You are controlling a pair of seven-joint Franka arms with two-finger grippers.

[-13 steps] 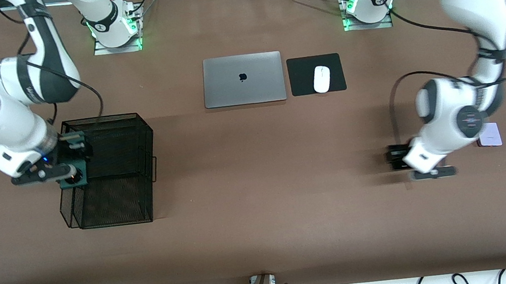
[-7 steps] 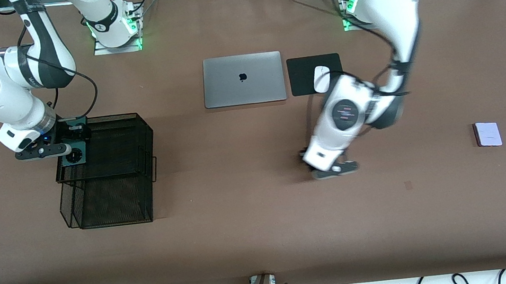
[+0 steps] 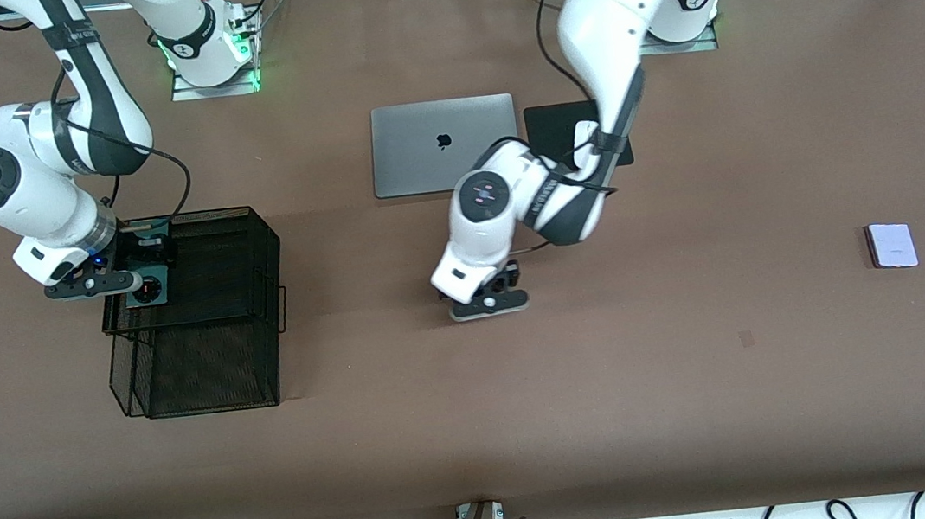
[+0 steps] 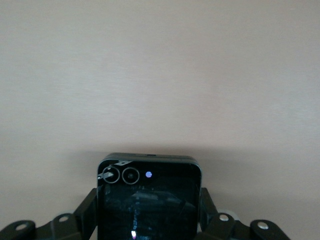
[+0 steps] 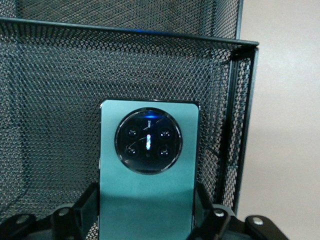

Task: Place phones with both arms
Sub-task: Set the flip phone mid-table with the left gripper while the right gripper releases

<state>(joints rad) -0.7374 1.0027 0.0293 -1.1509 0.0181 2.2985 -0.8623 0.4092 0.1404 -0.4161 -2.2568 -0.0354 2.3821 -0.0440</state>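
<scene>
My right gripper (image 3: 147, 282) is shut on the long dark-green phone (image 5: 148, 170), its fingers (image 5: 86, 202) pressing the phone's long edges. It hangs over the rim of the black mesh basket (image 3: 263, 230), at the corner toward the right arm's base. The basket's wire walls (image 5: 150, 32) show around the phone. My left gripper (image 3: 506, 279) is shut on the small squarish black phone (image 4: 149, 200) over bare table near the middle, on the front camera's side of the laptop. The pale lilac-white phone (image 3: 893, 245) lies flat toward the left arm's end of the table.
A closed silver laptop (image 3: 444, 145) lies in the middle, nearer the robots' bases. Beside it is a black mouse pad (image 3: 552, 132) with a white mouse (image 3: 586, 139), partly covered by the left arm. Cables run along the table's front edge.
The left arm has swept with the black phone from beside the lilac-white phone to the table's middle. The right gripper with the green phone has shifted slightly toward the robots' bases over the basket.
</scene>
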